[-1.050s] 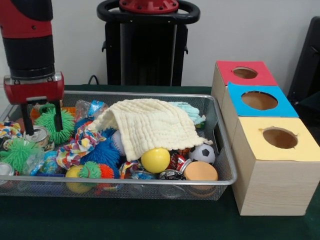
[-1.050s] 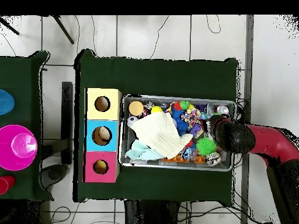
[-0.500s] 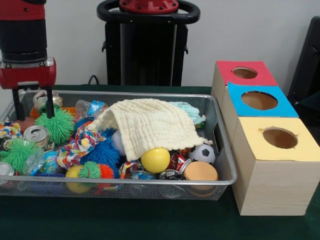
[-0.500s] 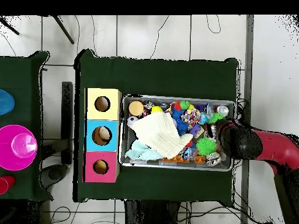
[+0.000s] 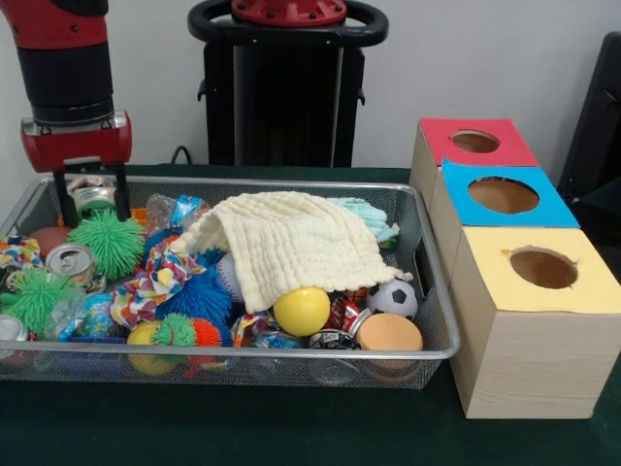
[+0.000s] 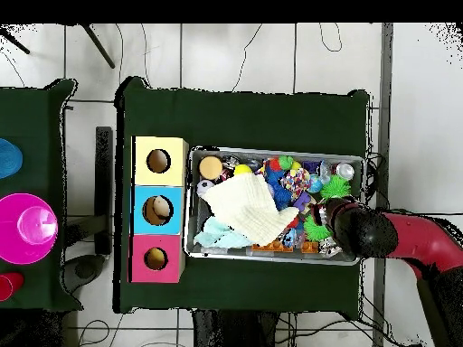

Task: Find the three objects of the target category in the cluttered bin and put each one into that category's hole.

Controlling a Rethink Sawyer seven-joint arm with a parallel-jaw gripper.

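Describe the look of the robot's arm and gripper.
The arm is a thick cylinder, red at the top, with a black band below. Under it sits a red block with a silver upper edge, carrying the gripper and its two thin black fingers.

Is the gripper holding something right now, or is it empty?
Empty. In the front view the gripper has a crushed silver can below its open fingers, lying in the mesh bin.

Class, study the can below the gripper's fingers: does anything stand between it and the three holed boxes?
Yes. The gripper is open over the can at the bin's left end in the front view. Between it and the boxes rise the heaped cream cloth and the bin's end wall. The holes themselves look unblocked.
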